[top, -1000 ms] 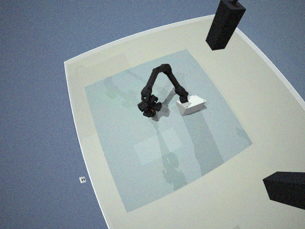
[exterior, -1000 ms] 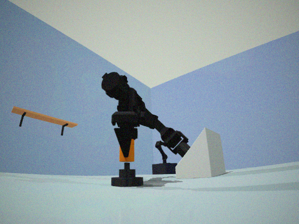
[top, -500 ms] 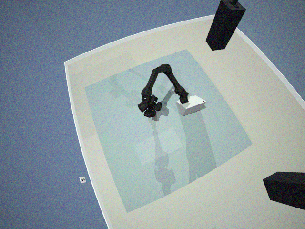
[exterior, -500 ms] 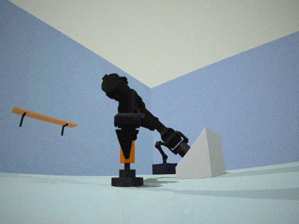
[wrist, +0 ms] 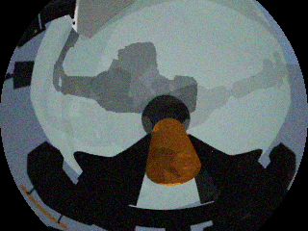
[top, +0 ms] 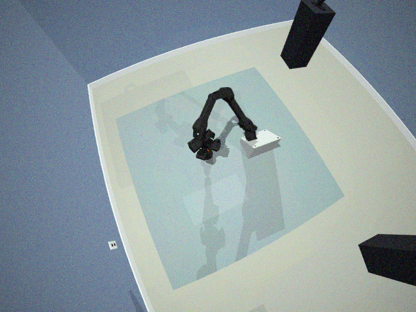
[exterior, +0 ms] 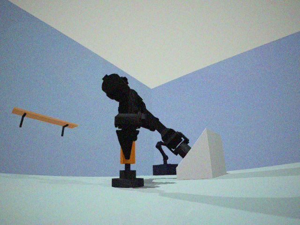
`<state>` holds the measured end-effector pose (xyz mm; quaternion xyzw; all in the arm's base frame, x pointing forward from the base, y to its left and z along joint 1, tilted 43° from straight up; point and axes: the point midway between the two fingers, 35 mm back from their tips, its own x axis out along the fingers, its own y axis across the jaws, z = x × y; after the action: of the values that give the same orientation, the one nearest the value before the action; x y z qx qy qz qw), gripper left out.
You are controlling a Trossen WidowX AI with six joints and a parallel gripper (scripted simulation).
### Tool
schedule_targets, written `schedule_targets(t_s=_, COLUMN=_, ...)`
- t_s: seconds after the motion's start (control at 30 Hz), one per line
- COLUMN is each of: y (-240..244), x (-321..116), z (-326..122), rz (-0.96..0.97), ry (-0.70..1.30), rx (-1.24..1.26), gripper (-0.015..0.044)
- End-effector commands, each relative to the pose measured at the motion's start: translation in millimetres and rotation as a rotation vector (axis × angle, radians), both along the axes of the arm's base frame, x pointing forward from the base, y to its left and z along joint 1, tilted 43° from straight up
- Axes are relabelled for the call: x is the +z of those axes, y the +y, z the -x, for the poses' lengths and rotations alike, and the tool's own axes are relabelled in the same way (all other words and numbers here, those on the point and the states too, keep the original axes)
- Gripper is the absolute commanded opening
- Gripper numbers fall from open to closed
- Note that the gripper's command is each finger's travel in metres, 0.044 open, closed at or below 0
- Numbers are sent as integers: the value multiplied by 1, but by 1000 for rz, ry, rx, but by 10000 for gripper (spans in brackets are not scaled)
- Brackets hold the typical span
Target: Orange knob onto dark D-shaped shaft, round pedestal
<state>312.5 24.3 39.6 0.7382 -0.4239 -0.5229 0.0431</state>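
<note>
The orange knob [exterior: 132, 156] [wrist: 171, 156] stands upright in my gripper [exterior: 127, 156] [wrist: 168, 137], which is shut on it. Only a sliver of the knob shows in the top view [top: 208, 150]. The dark round pedestal [exterior: 127, 183] [wrist: 165, 105] stands on the table directly below. A length of dark shaft [exterior: 127, 167] shows between the knob's lower end and the pedestal's upper step, so the knob is above the pedestal and not touching it. The knob's lower end meets the visible shaft. The shaft's tip, its flat side and the knob's hole are hidden.
The arm's base sits on a white wedge-shaped block [top: 265, 138] [exterior: 196, 162] [wrist: 98, 14]. A dark box [exterior: 164, 169] with another small arm is farther back. An orange shelf [exterior: 46, 118] is on the wall.
</note>
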Motion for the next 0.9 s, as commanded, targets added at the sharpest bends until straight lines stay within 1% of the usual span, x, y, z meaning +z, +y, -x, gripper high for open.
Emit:
schedule_targets(t_s=0.0, y=2, x=4, z=0, rz=3, ry=-1, rx=0, gripper=0)
schedule_targets(t_s=0.1, y=2, x=4, z=0, rz=5, ry=16, rx=19, gripper=0)
schedule_targets(t_s=0.3, y=2, x=0, z=0, rz=22, ry=139, rx=154, gripper=0)
schedule_targets(t_s=0.87, y=-1, x=-1, z=0, rz=23, ry=139, rx=154, gripper=0)
